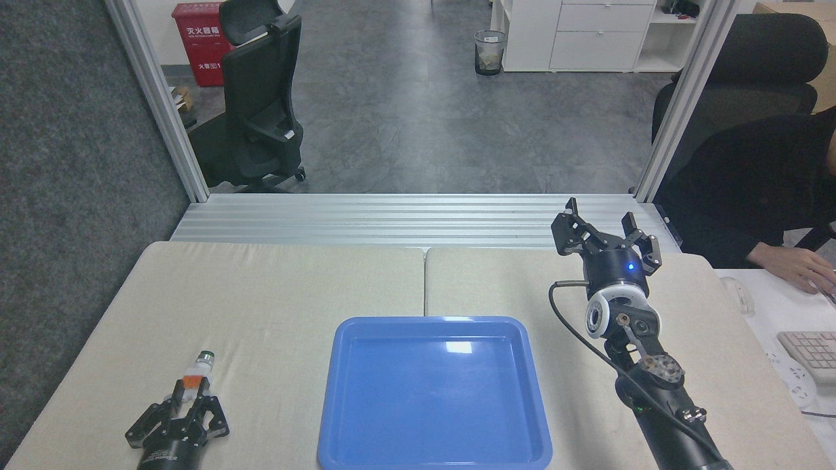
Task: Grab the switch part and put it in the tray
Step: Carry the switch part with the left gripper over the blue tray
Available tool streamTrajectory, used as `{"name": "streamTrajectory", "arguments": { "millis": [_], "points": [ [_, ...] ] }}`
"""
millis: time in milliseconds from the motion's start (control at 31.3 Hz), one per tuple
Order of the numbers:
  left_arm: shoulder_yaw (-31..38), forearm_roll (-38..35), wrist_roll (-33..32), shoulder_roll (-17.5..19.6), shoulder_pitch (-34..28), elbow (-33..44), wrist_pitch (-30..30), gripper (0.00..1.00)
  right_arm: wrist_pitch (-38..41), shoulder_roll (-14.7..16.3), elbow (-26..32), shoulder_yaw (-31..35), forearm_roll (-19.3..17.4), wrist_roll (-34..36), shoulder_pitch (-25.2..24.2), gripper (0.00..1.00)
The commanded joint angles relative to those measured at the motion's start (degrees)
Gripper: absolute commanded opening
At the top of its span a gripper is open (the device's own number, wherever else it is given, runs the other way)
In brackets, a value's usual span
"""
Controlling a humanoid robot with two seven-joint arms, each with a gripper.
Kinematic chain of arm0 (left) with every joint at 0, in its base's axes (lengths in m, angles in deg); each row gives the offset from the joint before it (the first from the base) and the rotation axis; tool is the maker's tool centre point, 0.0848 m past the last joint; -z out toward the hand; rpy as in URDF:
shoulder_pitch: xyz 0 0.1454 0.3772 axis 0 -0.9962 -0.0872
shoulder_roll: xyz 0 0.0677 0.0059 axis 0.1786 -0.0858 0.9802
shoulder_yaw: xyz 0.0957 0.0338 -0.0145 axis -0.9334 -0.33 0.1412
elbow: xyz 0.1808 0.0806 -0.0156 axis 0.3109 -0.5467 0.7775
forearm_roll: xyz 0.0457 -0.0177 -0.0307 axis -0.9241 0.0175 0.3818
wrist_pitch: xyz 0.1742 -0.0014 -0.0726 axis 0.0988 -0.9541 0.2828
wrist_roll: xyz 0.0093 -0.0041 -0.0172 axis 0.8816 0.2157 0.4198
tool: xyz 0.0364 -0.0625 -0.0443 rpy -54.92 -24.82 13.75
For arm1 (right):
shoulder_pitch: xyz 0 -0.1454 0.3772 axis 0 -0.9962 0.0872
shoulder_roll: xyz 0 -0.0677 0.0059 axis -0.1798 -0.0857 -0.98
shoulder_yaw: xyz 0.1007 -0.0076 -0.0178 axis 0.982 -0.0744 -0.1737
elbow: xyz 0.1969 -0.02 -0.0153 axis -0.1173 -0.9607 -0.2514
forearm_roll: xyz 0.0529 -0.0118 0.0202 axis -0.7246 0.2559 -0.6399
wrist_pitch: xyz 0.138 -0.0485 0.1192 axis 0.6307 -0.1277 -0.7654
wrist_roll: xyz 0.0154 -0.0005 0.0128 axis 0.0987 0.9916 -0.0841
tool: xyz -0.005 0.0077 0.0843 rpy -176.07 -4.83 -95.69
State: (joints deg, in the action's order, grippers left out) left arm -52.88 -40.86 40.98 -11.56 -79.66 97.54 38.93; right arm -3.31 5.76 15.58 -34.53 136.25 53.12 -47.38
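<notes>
The left gripper (190,392), at the near left, has its fingers pinched on the white rear of the switch part (194,376); the right gripper (604,230) hangs spread and empty at the far right. The blue tray (434,450) lies near centre, right of the part.

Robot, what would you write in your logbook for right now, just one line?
stage: grasping | left gripper: fingers closed on switch part, on table | right gripper: open, raised, holding nothing | tray: nothing in it | part not yet lifted

Left gripper (190,394) jaws around switch part (195,377) beside tray (434,322).
</notes>
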Motion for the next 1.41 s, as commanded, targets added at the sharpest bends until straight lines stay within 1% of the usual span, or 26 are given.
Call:
{"name": "streamTrajectory", "arguments": {
  "millis": [0, 128, 192, 256, 352, 416, 447, 511, 575, 639, 703, 767, 863, 927, 1023, 1183, 1279, 1374],
  "points": [
    [0.2, 0.0, -1.4, 0.1, 2.6, 6.6, 0.0, 0.10, 0.0, 0.0, -0.1, 0.1, 0.0, 0.0, 0.0, 1.00],
    [-0.3, 0.1, -4.1, -0.6, 4.4, 14.2, 0.0, 0.10, 0.0, 0.0, 0.0, 0.1, 0.0, 0.0, 0.0, 1.00],
    [-1.7, 0.0, -4.3, -1.9, 5.1, 16.5, 0.0, 0.09, 0.0, 0.0, -0.1, 0.1, 0.0, 0.0, 0.0, 1.00],
    [-5.8, 0.0, -4.3, -4.6, 6.0, 18.3, 0.0, 0.07, 0.0, 0.0, -0.1, 0.1, 0.0, -0.1, 0.0, 1.00],
    [-12.4, -0.4, -4.2, -6.8, 6.2, 19.7, 0.1, 0.06, 0.0, 0.0, -0.1, 0.1, 0.0, 0.0, 0.0, 1.00],
    [-17.5, -1.7, -4.1, -7.8, 6.0, 19.7, 0.0, 0.02, 0.0, 0.0, -0.1, 0.1, 0.0, 0.0, 0.0, 1.00],
    [-20.4, -3.0, -4.2, -8.8, 5.8, 19.7, -0.1, 0.01, 0.0, 0.0, -0.1, 0.1, 0.0, 0.0, 0.0, 1.00],
    [-25.2, -6.6, -4.3, -11.5, 5.4, 19.3, -1.0, 0.01, 0.0, 0.0, 0.0, 0.1, 0.0, 0.0, 0.0, 1.00],
    [-30.1, -9.9, -4.3, -12.9, 4.6, 18.4, -2.0, 0.02, 0.0, 0.0, -0.1, 0.1, 0.0, 0.0, 0.0, 1.00],
    [-35.7, -11.4, -4.7, -13.0, 4.5, 17.1, -3.3, 0.02, 0.0, 0.0, 0.0, 0.1, 0.0, -0.1, 0.0, 1.00],
    [-40.4, -11.4, -6.1, -13.0, 4.5, 15.3, -5.8, 0.02, 0.0, 0.0, 0.0, 0.1, 0.0, 0.0, 0.0, 1.00],
    [-43.6, -11.5, -7.5, -13.2, 4.9, 12.0, -9.4, 0.02, 0.0, 0.0, 0.0, 0.1, 0.0, -0.1, 0.0, 1.00],
    [-48.2, -11.5, -8.7, -13.1, 4.9, 10.1, -13.4, 0.02, 0.0, 0.0, 0.0, 0.1, 0.0, -0.1, 0.0, 1.00],
    [-50.0, -11.5, -10.1, -13.0, 4.4, 10.0, -15.3, 0.02, 0.0, 0.0, 0.0, 0.1, 0.0, -0.1, 0.0, 1.00],
    [-50.5, -11.6, -11.3, -12.9, 3.2, 10.3, -17.5, 0.01, 0.0, 0.0, 0.0, 0.1, 0.0, 0.0, 0.0, 1.00],
    [-50.5, -11.9, -13.1, -12.6, 0.7, 10.5, -19.2, 0.02, 0.0, 0.0, 0.0, 0.1, 0.0, 0.0, 0.0, 1.00],
    [-50.5, -11.9, -13.2, -12.4, 0.4, 10.5, -20.4, 0.02, 0.0, 0.0, 0.0, 0.1, 0.0, 0.0, 0.0, 1.00],
    [-50.5, -11.9, -13.3, -12.4, 0.4, 10.4, -20.8, 0.06, 0.0, 0.0, 0.0, 0.1, 0.0, 0.0, 0.0, 1.00]
  ]
}}
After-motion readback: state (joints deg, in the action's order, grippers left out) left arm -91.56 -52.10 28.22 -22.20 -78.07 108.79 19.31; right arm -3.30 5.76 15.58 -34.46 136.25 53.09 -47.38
